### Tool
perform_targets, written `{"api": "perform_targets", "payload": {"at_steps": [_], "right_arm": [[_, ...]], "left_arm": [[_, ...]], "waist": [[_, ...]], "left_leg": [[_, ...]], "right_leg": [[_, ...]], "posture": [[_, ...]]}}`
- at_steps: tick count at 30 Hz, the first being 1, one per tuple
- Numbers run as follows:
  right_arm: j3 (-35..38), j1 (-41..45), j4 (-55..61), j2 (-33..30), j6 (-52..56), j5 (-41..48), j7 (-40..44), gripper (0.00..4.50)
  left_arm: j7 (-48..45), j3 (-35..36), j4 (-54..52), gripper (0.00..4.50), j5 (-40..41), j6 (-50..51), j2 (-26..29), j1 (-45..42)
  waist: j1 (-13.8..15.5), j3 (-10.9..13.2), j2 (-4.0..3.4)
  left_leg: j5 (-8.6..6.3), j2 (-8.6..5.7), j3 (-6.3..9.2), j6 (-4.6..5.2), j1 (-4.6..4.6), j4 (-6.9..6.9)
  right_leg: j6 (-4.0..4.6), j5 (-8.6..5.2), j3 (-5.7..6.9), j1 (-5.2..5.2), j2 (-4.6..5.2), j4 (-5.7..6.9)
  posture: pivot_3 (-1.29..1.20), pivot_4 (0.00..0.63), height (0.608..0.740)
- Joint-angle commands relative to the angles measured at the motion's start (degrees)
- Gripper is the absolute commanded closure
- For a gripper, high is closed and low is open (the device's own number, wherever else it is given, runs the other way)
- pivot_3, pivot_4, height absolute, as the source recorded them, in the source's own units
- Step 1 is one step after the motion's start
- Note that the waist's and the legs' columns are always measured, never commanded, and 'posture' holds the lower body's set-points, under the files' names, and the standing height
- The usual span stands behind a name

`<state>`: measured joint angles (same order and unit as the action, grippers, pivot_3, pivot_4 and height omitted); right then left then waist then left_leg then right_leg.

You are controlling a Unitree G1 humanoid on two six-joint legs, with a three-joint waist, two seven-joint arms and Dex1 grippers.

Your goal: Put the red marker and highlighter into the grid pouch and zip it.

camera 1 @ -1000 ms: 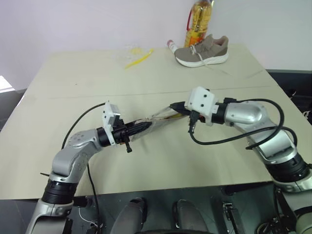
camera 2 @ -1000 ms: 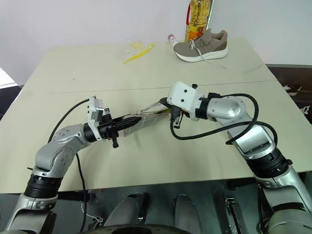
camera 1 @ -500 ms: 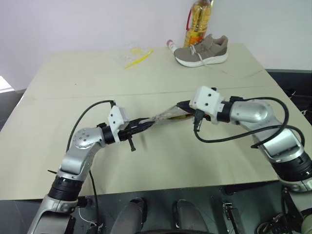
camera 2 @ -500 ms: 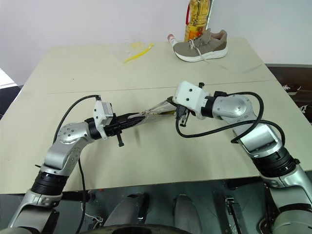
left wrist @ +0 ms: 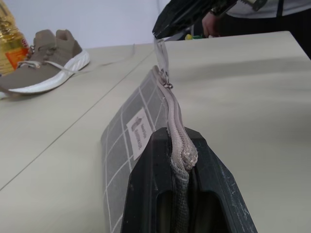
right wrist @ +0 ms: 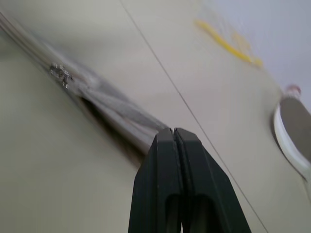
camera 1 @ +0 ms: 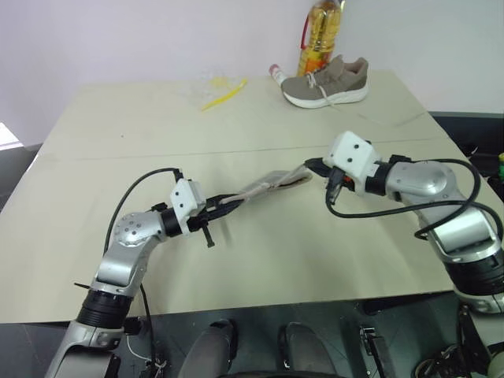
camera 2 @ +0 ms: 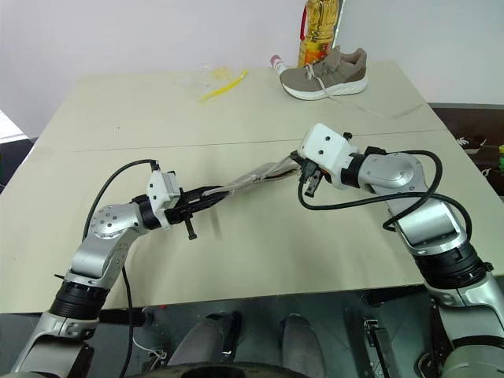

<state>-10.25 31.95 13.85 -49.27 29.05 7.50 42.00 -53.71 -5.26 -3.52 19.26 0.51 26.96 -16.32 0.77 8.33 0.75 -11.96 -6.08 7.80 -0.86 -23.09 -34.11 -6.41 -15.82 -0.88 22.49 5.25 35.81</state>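
Above the beige table (camera 1: 260,260), the grid pouch (camera 1: 264,186) stretches between both clamped claws, left claw (camera 1: 223,208) and right claw (camera 1: 309,168).

No legible txt anywhere. Grid pouch (left wrist: 127,141) had a small white label (left wrist: 139,132) w/ dark print on its side, but chars were too small/blurred to read. Oil bottle (camera 1: 319,35) at the far table edge carried a yellow-red label, wording couldn't be made out either.
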Motion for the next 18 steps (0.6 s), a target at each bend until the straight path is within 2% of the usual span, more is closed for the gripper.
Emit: {"api": "perform_targets", "payload": {"at_steps": [1, 5, 10, 13, 16, 18], "right_arm": [[1.67, -0.07, -5.38, -2.98, -1.87, -6.25, -2.27, 4.48], [0.45, -0.76, -11.84, -3.73, -4.87, -11.91, -4.33, 4.48], [1.62, -1.55, -12.36, 0.22, -7.58, -10.63, -3.91, 4.48], [2.46, -2.53, -11.34, 0.47, -7.55, -7.83, 0.1, 3.68], [3.33, -3.92, -8.61, -0.22, -7.23, -6.08, 3.36, 2.28], [6.3, -5.12, -5.44, -0.15, -4.77, -1.62, 6.15, 1.27]], "left_arm": [[0.52, 1.99, -1.24, 4.5, -0.01, -0.6, 0.94, 0.57], [0.76, 2.48, -1.37, 4.5, 0.04, -0.75, 1.3, 1.07], [2.13, 1.54, -2.02, 4.5, -0.51, -0.31, 0.27, 0.89], [2.16, 0.25, -1.97, 4.5, -0.83, 0.39, -0.27, 0.57], [1.67, -0.27, -2.25, 3.42, -1.06, 0.69, -0.01, 0.95], [2.7, 0.14, -3.22, 2.43, -2.76, -0.22, 0.81, 2.79]], "waist": [[0.02, 0.0, 0.0], [-0.06, 0.0, 0.0], [-0.43, 0.01, -0.03], [-0.16, 0.01, -0.03], [0.01, 0.01, -0.02], [-0.04, 0.01, -0.03]], "left_leg": [[0.0, -0.01, 0.0, 0.0, 0.0, 0.0], [0.0, -0.01, -0.01, 0.0, 0.0, 0.01], [0.0, 0.03, -0.02, 0.0, 0.02, 0.04], [0.01, 0.02, -0.02, -0.01, 0.02, 0.01], [0.01, 0.0, -0.02, 0.0, 0.02, -0.02], [0.01, 0.0, -0.02, 0.0, 0.02, -0.03]], "right_leg": [[0.0, 0.0, 0.0, 0.0, 0.0, 0.0], [0.0, 0.0, 0.0, 0.03, 0.0, 0.01], [-0.02, 0.01, -0.02, 0.06, -0.03, 0.06], [-0.02, 0.01, -0.02, 0.04, -0.03, 0.09], [-0.02, 0.01, -0.01, -0.01, -0.02, 0.07], [-0.02, 0.01, -0.01, -0.01, -0.02, 0.07]], "posture": [[0.0, 0.15, 0.74], [0.0, 0.15, 0.74], [0.0, 0.15, 0.74], [0.0, 0.15, 0.74], [0.0, 0.15, 0.74], [0.0, 0.15, 0.74]]}}
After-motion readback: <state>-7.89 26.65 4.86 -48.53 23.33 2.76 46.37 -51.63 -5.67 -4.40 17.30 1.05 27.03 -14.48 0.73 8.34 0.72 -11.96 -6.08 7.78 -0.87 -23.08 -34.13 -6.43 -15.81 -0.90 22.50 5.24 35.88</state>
